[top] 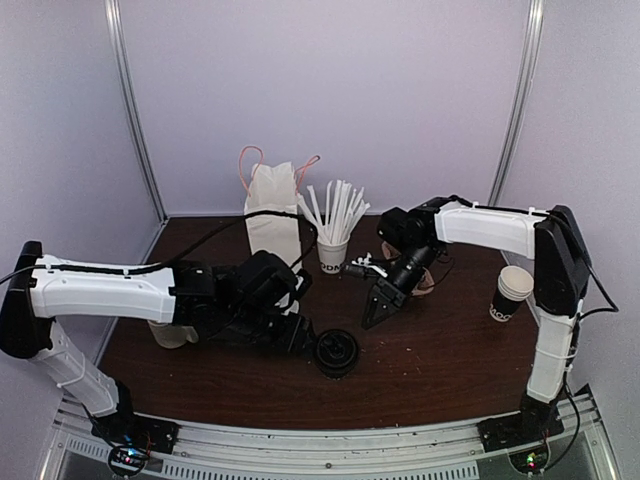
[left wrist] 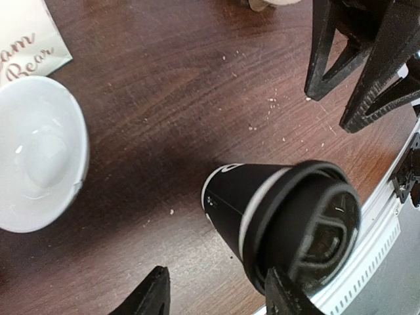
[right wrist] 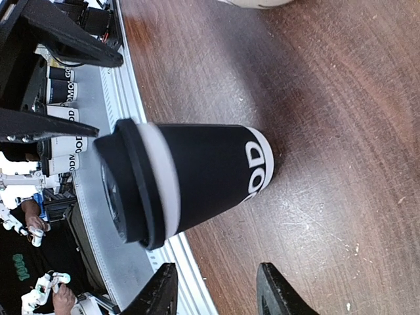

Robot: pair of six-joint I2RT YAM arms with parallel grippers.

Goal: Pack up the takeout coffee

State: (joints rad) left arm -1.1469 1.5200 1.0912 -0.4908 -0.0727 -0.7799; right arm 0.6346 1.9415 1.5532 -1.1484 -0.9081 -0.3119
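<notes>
The takeout coffee [top: 337, 352], a black paper cup with a white rim, white lettering and a black lid, stands upright on the brown table near its front edge. In the left wrist view the cup [left wrist: 275, 220] sits just beyond my left gripper [left wrist: 220, 295], which is open; one fingertip [left wrist: 281, 294] overlaps the lid's edge. My left gripper [top: 305, 338] is just left of the cup. My right gripper [top: 378, 310] hovers behind and to the right of it, open and empty. In the right wrist view the cup [right wrist: 197, 177] lies ahead of my right gripper [right wrist: 216, 292].
A white paper bag with pink handles [top: 272, 212] stands at the back. Beside it is a white cup of stirrer sticks [top: 333, 250]. A cream mug [left wrist: 39, 151] sits under the left arm. Another paper cup [top: 513, 293] stands at the right. The metal rail [top: 330, 440] borders the front edge.
</notes>
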